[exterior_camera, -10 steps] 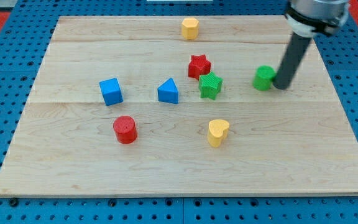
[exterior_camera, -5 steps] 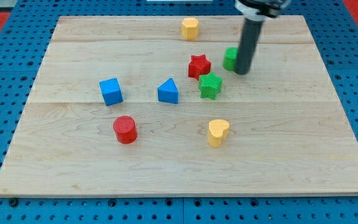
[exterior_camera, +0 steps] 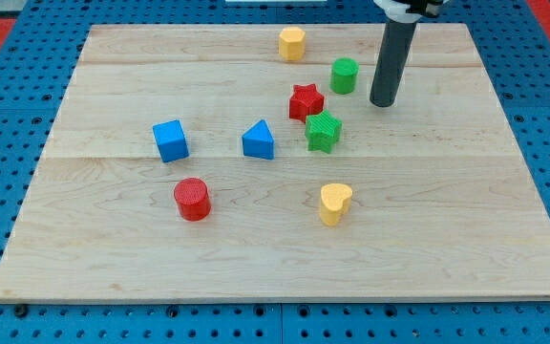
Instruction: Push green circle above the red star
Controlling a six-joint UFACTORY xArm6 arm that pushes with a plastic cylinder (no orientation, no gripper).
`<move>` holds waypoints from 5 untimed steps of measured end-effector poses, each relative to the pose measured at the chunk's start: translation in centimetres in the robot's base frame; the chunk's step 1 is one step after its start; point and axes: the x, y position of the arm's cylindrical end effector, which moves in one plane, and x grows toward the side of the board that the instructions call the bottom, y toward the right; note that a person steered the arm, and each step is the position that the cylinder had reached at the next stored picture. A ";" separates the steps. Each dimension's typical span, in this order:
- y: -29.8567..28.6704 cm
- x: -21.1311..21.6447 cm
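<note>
Near to far. Toward the board's bottom edge: yellow heart right of centre, red cylinder left of centre. Mid-board row: blue cube, blue triangle, green star; red star sits just above and touching the green star's upper left. Farther, toward the top-right corner: green circle, up and right of the red star, near but apart. Yellow hexagon-ish block by the top edge, centre.

Key relation: my tip is right of and slightly below the green circle, small gap, no contact. No gripper here, just a bare dark rod holding nothing. Circle needs to go left to sit straight over the red star, so I judge the next push runs leftward from its right side; 1 short shove probably enough.

Materials: pale wood-grain plank top, blue pegboard around it, blocks look like matte ridged plastic.
</note>
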 end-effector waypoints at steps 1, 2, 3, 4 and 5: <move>0.0 0.1; -2.0 0.0; -2.8 0.0; 1.0 -0.9; -3.2 -6.0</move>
